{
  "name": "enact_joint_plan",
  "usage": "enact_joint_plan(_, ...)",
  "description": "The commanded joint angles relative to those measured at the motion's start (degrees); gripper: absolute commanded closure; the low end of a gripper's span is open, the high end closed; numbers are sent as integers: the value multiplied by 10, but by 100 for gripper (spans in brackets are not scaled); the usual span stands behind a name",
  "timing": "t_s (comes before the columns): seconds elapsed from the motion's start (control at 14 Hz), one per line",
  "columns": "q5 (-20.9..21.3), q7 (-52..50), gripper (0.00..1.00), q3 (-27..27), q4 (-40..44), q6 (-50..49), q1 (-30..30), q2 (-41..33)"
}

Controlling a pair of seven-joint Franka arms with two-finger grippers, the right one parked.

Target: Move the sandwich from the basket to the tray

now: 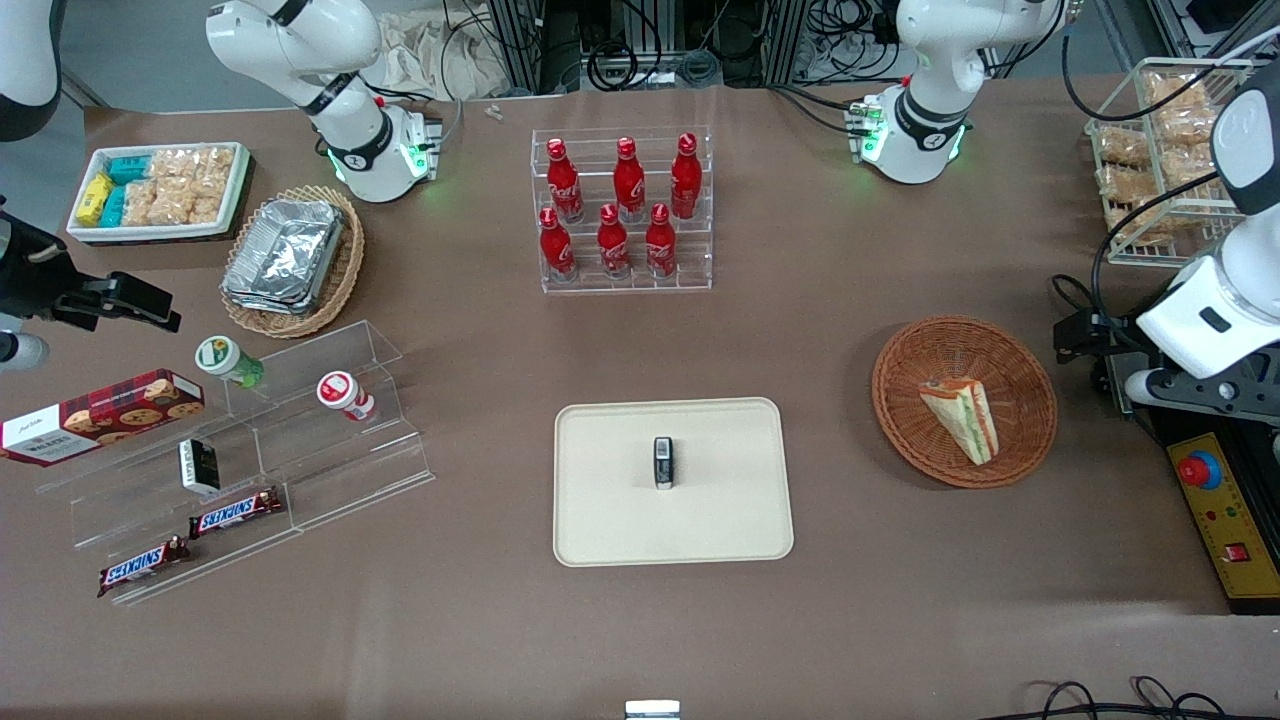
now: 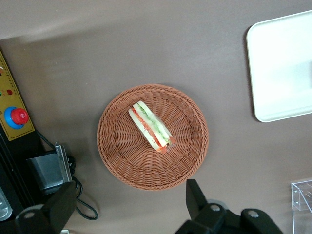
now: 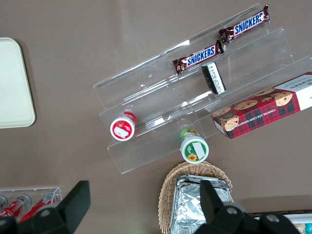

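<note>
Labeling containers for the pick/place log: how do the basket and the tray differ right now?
Shape: the basket is round, the tray rectangular with rounded corners.
Material: the basket is reddish-brown woven wicker, the tray smooth cream-beige.
Contents: the basket holds the wrapped sandwich; the tray carries only a small dark packet.
Shared: both lie flat on the brown table. The gripper hangs open above the basket.

Brown matte table [image 1: 480,620] fills front view, soft overhead light, faint pale glare near edge closest to front camera. Grey floor [image 1: 140,50] past farthest edge. Metal frame posts [image 1: 520,45], black cable tangle [image 1: 610,60], crumpled beige cloth [image 1: 430,50] there too. Yellow control box [image 1: 1225,510] with red button [image 1: 1195,468] at working arm's end.
</note>
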Motion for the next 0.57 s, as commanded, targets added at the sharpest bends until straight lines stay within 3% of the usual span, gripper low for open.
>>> enact_joint_plan(0.0,5,-9,0,3,19,-16,-7,7)
enact_joint_plan(0.5,2,-47,0,3,9,-19,-6,7)
